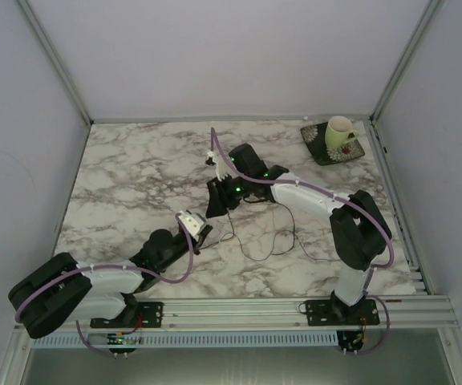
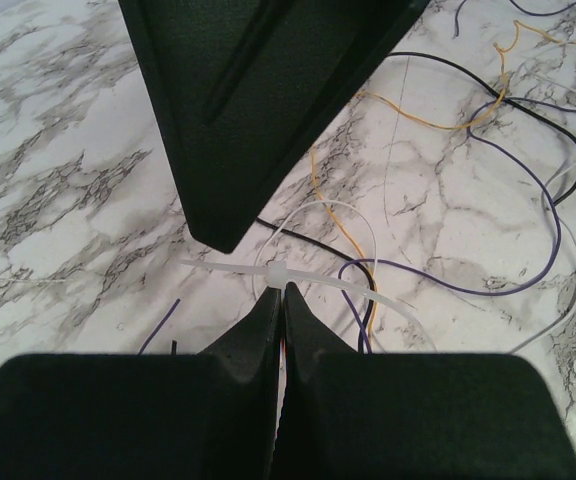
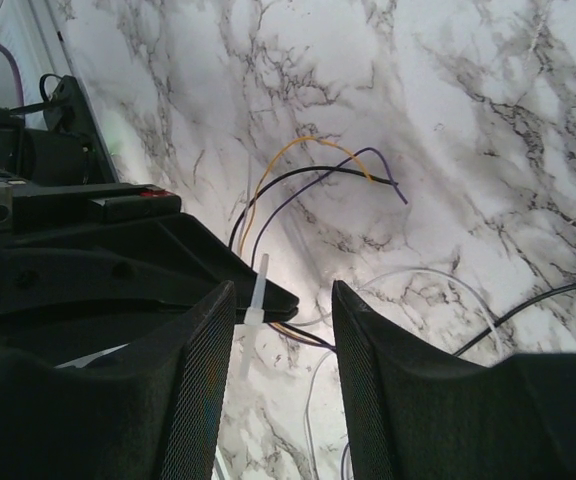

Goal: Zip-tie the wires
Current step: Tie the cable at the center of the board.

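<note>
A mug [image 1: 340, 131] stood on a plate [image 1: 321, 149], contents unseen. My left jaws pinched the zip tie [image 3: 258, 290] above the wires [image 3: 303, 172] on the surface [image 1: 135, 176]; my right jaws gaped half-open around it.

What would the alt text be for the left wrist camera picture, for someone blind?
The left pincer, closed, pinches a white zip tie over a marble table. Thin yellow, black, purple and white wires loop behind it; another black finger looms above.

No text, label or number is legible anywhere.
</note>
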Controlling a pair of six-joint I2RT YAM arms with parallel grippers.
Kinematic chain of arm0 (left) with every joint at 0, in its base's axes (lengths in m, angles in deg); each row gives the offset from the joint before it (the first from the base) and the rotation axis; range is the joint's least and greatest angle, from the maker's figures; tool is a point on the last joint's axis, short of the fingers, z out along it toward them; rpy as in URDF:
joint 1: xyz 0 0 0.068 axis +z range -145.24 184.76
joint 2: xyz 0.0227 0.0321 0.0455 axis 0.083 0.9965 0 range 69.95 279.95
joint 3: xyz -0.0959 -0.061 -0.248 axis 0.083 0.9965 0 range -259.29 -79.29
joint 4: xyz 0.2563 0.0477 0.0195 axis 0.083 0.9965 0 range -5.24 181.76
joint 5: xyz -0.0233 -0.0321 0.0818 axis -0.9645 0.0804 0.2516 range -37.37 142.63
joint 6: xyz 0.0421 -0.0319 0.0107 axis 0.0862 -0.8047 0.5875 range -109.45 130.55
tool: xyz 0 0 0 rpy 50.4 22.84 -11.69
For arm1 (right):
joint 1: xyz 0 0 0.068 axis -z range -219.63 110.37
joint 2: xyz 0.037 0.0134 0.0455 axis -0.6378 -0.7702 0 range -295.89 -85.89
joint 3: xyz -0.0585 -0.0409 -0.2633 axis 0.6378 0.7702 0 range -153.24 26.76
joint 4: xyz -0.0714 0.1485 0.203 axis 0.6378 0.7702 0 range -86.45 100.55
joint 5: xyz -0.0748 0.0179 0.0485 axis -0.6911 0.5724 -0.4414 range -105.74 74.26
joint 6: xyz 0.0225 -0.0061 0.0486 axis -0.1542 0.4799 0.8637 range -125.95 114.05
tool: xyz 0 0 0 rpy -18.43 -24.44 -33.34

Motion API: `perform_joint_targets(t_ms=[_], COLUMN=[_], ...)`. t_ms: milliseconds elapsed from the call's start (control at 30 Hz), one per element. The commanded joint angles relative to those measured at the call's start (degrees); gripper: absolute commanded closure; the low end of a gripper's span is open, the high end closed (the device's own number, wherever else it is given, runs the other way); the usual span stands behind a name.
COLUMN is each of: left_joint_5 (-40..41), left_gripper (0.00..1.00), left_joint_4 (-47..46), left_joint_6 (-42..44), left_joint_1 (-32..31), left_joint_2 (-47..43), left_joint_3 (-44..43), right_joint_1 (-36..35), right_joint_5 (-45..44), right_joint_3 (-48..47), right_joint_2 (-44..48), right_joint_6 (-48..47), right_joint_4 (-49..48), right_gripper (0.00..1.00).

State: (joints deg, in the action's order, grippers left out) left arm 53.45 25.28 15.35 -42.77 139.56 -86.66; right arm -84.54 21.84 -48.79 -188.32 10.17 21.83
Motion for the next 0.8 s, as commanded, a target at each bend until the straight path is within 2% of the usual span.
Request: perform_joint_targets(t_ms=[0,300,767], left_joint_5=[-1.0,-0.74,-0.71], left_gripper=[1.0,1.0,1.0], left_joint_4=[-2.6,-3.35,-3.79], left_joint_6=[-0.61,-1.28,-1.8], left_joint_1=[-0.24,-0.24,-0.2], left_joint_2=[0.73,1.05,1.14], left_joint_3=[-1.49,-1.43,-1.64], right_joint_1=[-1.01,-1.33,-2.25], right_joint_5=[1.99,1.88,3.73], right_joint_3=[-0.99,0.29,1.43], right_joint_2=[0.39,0.27,-0.07], right_joint_6=[-0.03,-0.12,-0.12], right_joint_4=[1.01,1.4,1.76], right_gripper=[0.58,0.66,0.68])
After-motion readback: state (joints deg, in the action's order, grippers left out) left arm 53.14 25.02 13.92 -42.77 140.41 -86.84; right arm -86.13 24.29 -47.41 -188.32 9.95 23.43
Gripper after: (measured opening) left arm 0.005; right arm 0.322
